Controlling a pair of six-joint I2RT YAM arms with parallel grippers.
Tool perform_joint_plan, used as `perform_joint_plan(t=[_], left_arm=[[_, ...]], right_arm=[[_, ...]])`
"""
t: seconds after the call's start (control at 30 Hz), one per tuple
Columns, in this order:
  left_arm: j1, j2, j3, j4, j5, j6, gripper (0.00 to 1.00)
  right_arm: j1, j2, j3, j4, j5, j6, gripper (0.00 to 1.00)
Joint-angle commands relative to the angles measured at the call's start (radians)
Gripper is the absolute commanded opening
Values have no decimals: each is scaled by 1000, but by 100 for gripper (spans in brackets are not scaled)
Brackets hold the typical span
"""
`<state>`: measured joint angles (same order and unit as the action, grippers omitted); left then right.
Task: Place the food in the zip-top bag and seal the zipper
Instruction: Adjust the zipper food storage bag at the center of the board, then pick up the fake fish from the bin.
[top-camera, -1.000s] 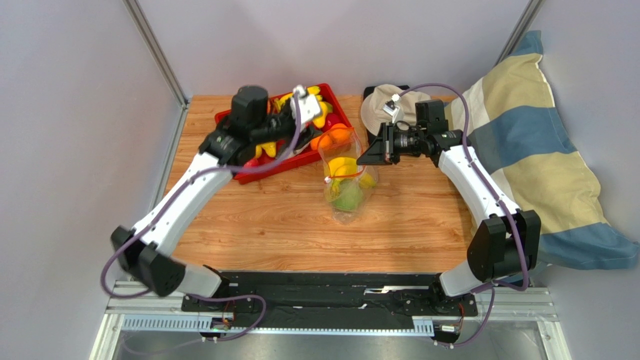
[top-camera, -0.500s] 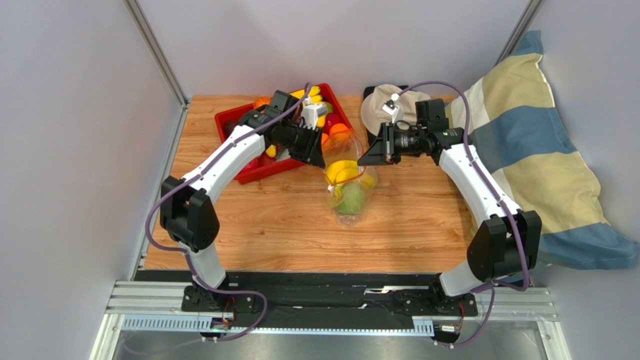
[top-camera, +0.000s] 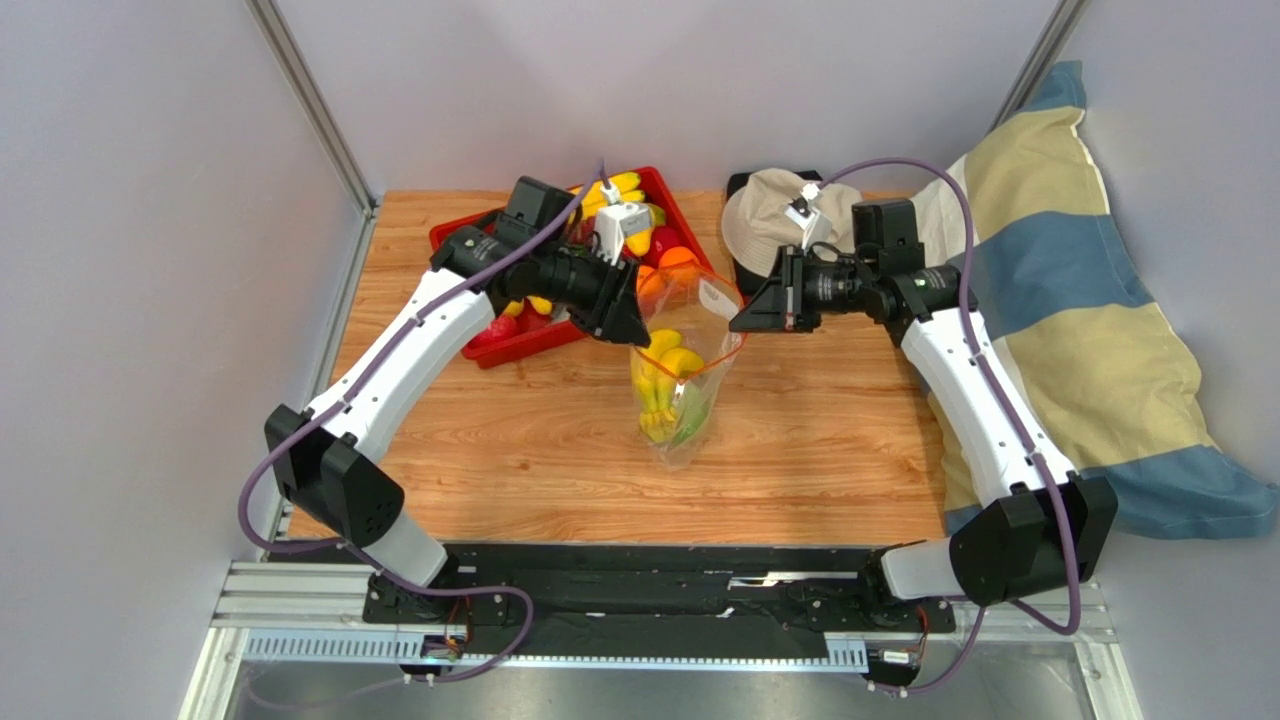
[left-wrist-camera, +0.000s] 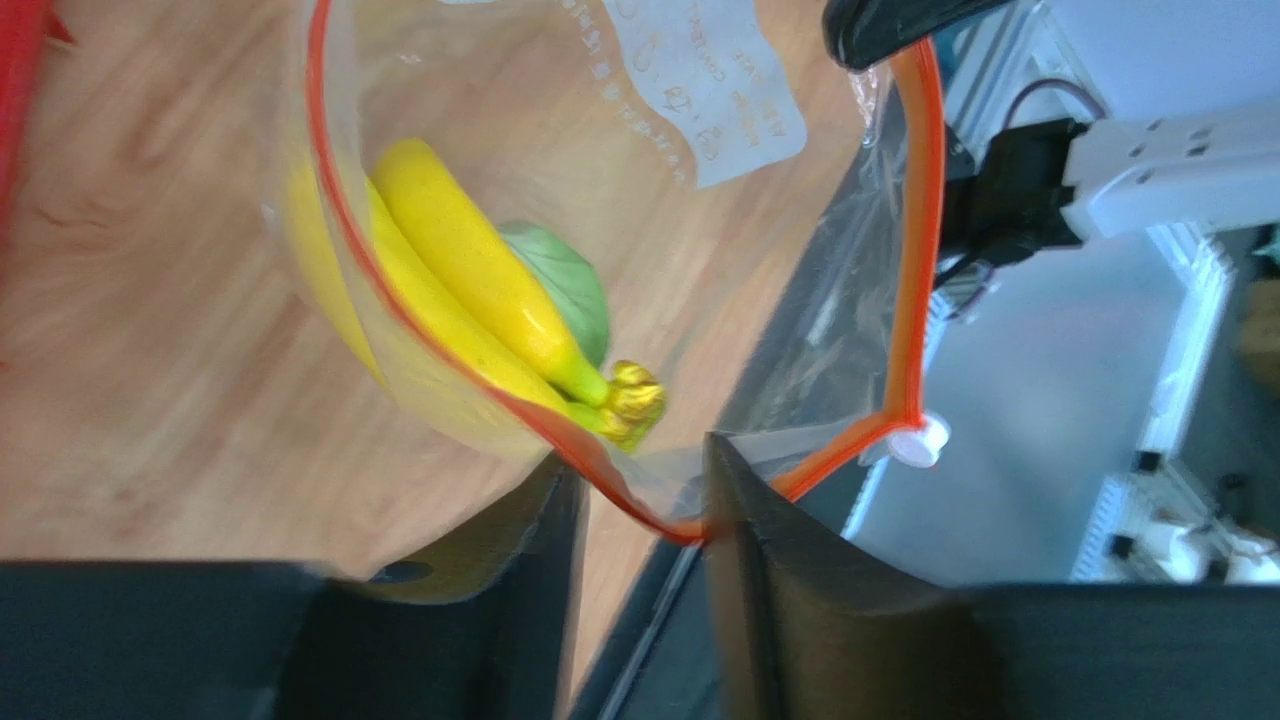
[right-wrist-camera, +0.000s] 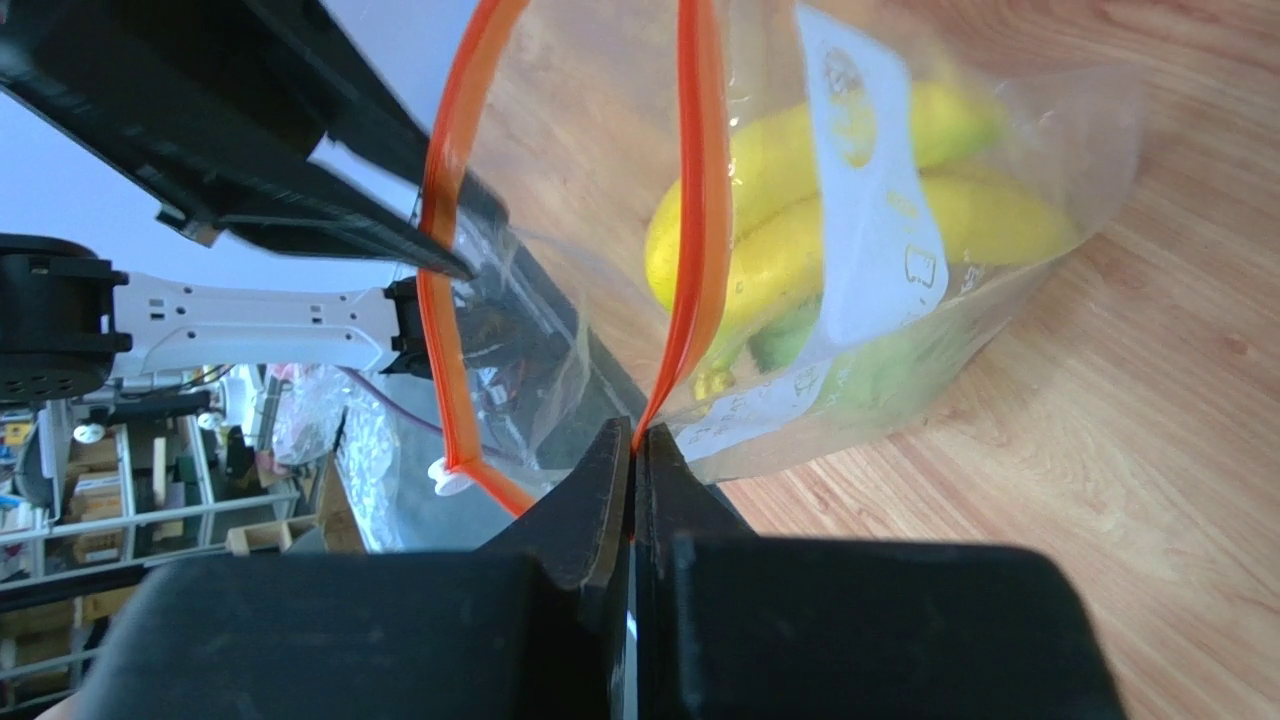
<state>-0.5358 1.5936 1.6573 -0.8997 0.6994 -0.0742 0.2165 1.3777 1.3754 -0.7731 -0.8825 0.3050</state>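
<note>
Bench (top-camera: 496, 435): wooden; carries the tray at its far-left and the bag between the two arms.
Red tray (top-camera: 455, 237): holds more food, with oranges (top-camera: 672, 270) at its right end, just beside the bag's mouth.
Zip-top bag (top-camera: 679, 393): upright with its mouth up and spread wide; I cannot tell whether its bottom touches the bench.
Right end effector (right-wrist-camera: 633, 443): fingers pressed together on the orange rim at one corner.
Left end effector (left-wrist-camera: 643, 473): fingers apart, straddling the opposite corner, with no pinch visible. It should bite squarely on the strip, not the thin film.
Zipper (left-wrist-camera: 920, 225): unsealed, an open loop. Level corners and gentle tension would keep it wide for loading.
Bananas (left-wrist-camera: 466, 285): inside, beside a green ball (left-wrist-camera: 568, 285).
Slider tab (left-wrist-camera: 917, 440): near the left fingers; best kept free of the grip.
</note>
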Motion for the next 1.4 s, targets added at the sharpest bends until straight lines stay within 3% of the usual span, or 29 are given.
perform_joint_plan(t=[0.0,0.1,0.2,0.37,0.47,0.6,0.93,1.27,1.37], left_arm=[[59,-18,-33,22,-20,31,63],[144,-67,-71,119,-9,4,88],[245,-95,-77,177,-63,13,93],[378,-5,-60,180,-159,100,92],[385,110,-11,153,-183,209,87],[385,309,82,156,-205,237,86],[297,623,370,144,-350,313,85],[221,769,441,99,-500,409,89],[221,821,504,42,-517,430,85]], right_arm=[[24,-11,-29,63,59,-7,0],[41,33,-15,75,56,-33,0],[47,67,13,71,56,-50,0],[53,84,24,89,48,-38,0],[58,90,16,103,47,-37,0],[58,101,14,115,56,-29,0],[58,106,30,98,70,-35,0],[58,121,51,89,73,-46,0],[58,127,54,89,70,-43,0]])
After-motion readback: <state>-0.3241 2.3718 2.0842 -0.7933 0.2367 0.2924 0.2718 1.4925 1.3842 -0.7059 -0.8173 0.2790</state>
